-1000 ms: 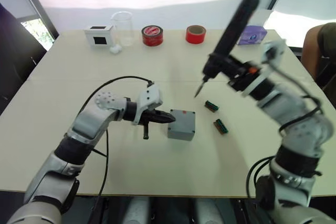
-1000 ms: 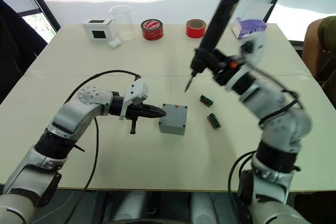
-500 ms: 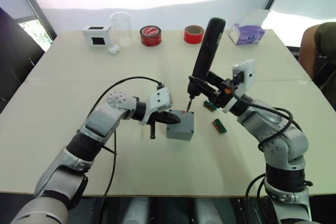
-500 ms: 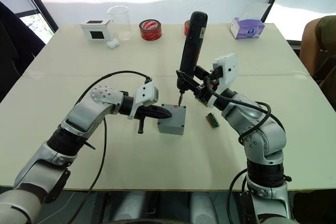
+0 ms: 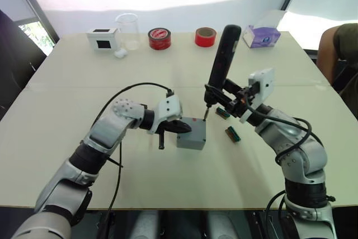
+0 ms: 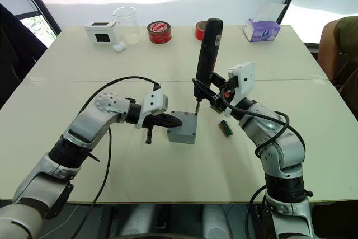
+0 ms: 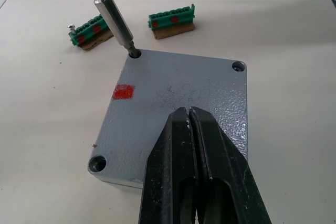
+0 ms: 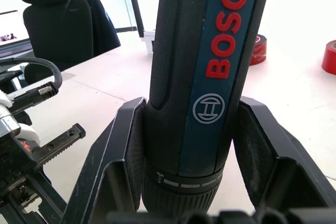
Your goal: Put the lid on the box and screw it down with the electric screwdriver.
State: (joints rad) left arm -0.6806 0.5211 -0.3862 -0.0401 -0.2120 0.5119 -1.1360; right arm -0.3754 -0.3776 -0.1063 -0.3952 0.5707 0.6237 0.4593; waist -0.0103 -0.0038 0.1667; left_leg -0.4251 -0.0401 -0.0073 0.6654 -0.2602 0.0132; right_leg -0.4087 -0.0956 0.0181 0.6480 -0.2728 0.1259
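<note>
Left gripper jaws closed, pressing lid | right gripper jaws clamp electric screwdriver, bit in corner hole

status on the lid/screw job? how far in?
Done: the lid sits flush on the box. In hand: the left gripper, shut, presses on the lid, while the right gripper holds the electric screwdriver with its bit in one corner hole. Left: whether that screw is seated can't be judged; the two other visible corner holes look untouched.
</note>
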